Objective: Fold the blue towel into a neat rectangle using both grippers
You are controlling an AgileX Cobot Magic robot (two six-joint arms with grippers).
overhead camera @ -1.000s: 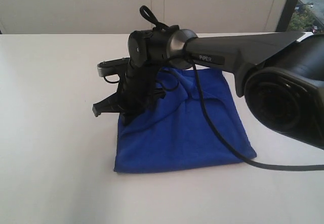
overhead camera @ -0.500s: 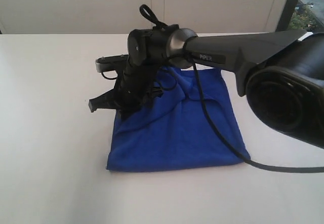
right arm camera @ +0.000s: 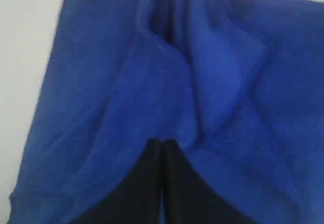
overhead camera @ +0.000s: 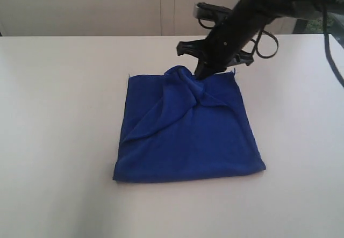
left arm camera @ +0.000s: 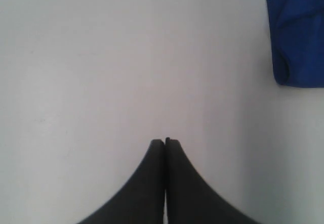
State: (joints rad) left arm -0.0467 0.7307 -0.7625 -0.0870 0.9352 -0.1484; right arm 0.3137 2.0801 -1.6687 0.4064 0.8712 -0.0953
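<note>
The blue towel [overhead camera: 188, 136] lies on the white table as a rough square, with a bunched ridge of folds [overhead camera: 185, 82] running in from its far edge. My right gripper [overhead camera: 200, 75] points down at that far edge, its tip right at the bunched ridge. In the right wrist view it [right arm camera: 162, 141] is shut, with rumpled towel [right arm camera: 101, 82] beneath it and no cloth visible between the fingers. My left gripper [left arm camera: 165, 140] is shut over bare table, well away from a towel corner [left arm camera: 296, 32]. The exterior view does not show the left gripper.
The white table [overhead camera: 64, 114] stretches around the towel on all sides. A pale wall [overhead camera: 107, 7] runs behind its far edge. The right arm with looped black cables [overhead camera: 266, 42] comes in from the upper right.
The right arm, which reached across the towel's far left part, has swung back to the far edge right of the middle. The towel slid slightly left and lies fully uncovered.
</note>
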